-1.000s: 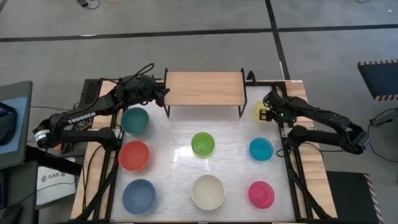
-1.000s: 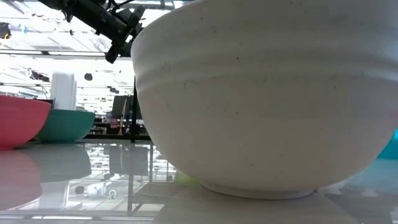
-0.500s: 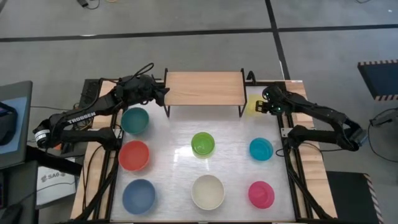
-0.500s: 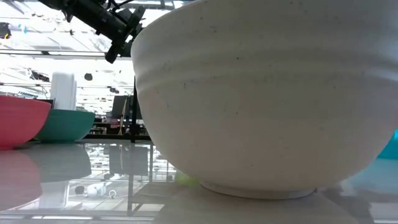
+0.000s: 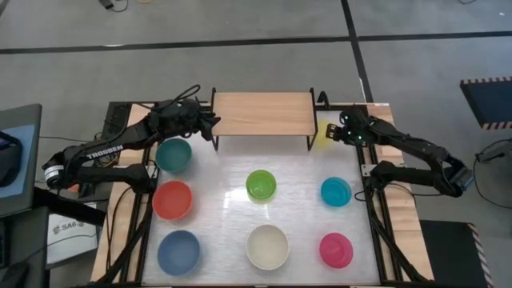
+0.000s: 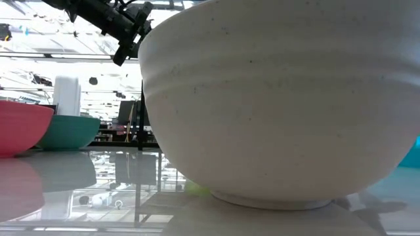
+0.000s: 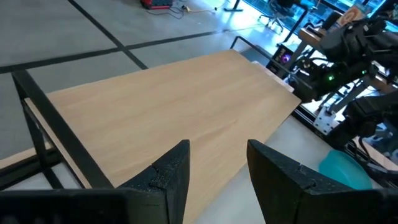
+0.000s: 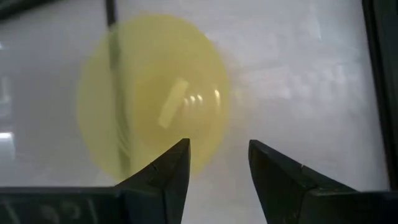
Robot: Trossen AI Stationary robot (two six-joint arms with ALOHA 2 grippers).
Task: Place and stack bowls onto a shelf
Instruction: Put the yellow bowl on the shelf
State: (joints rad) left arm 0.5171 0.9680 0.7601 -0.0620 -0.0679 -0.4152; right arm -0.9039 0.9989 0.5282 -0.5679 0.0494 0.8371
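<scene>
From above: the shelf stands bare at the far edge of the desk, no bowl on it yet. The right gripper hangs over the yellow bowl, which sits just beside the shelf's right legs. The left gripper waits at the shelf's left end, beside the teal bowl. Red, blue, green, cream, cyan and pink bowls are spread apart across the desk.

Down at desk level, the cream bowl fills nearly everything; an arm hangs high up at the left.

Left wrist: gripper released, empty, looking over the wood top.

Right wrist: fingers parted, nothing held, the yellow bowl right beneath, with the near rim between them. I'd say the pick is on. Best bet: drop one finger inside the rim, one outside, pinch the wall firmly, then lift clear of that shelf leg before swinging over.
</scene>
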